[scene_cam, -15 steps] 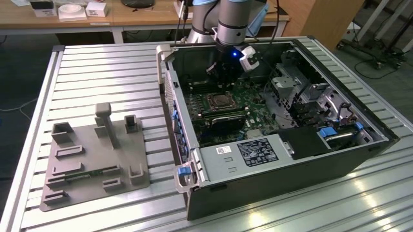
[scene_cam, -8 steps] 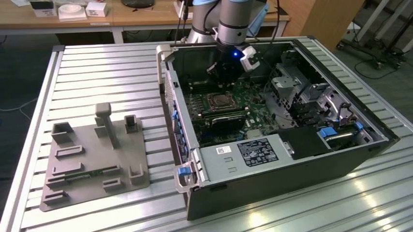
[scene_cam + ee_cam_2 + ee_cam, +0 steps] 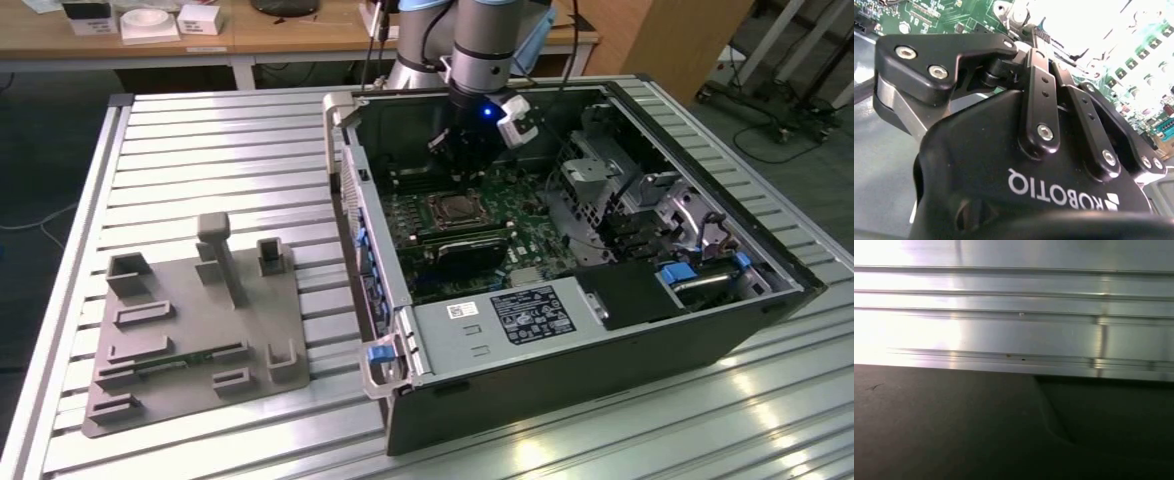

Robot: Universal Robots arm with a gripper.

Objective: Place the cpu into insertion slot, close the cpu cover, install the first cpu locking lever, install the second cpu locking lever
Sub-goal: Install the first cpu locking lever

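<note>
tool (image 3: 462, 176) near cpu cover (image 3: 454, 210), inside computer case (image 3: 574, 388)

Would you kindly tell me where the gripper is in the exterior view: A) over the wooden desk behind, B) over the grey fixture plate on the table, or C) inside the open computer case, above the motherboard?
C: the gripper hangs inside the computer case, just above the motherboard and close to the insertion slot.
</note>
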